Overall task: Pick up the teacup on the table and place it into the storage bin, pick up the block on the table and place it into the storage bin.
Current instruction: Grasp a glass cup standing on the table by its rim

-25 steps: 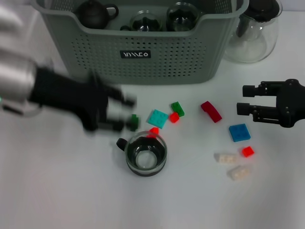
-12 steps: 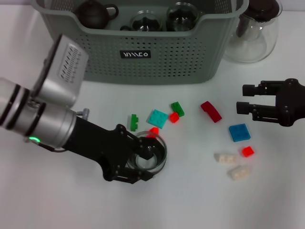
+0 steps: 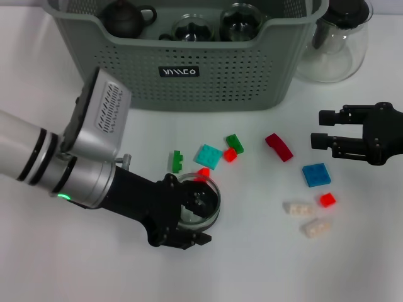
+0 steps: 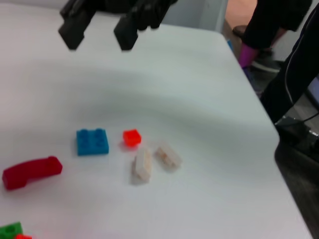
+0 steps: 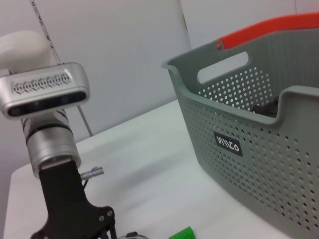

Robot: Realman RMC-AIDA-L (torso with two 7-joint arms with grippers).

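Left gripper (image 3: 189, 220) at the glass teacup (image 3: 200, 202), low centre of the head view.

Its fingers straddle the cup's rim, one inside the bowl, though whether they pinch it cannot be told. Just beyond lie a green block (image 3: 177, 162) and a teal tile (image 3: 208, 155). At right, the right gripper (image 3: 325, 129) hovers with fingers spread above the blue block (image 3: 316, 174). The storage bin (image 3: 189, 75) spans the top.

The left arm is silver with black bands, a small green light glowing near its wrist, and a grey box with rows of slots mounted there. Its left hand (image 3: 189, 217) is matte black. The right hand (image 3: 327, 135) is black too, blocky-fingered.
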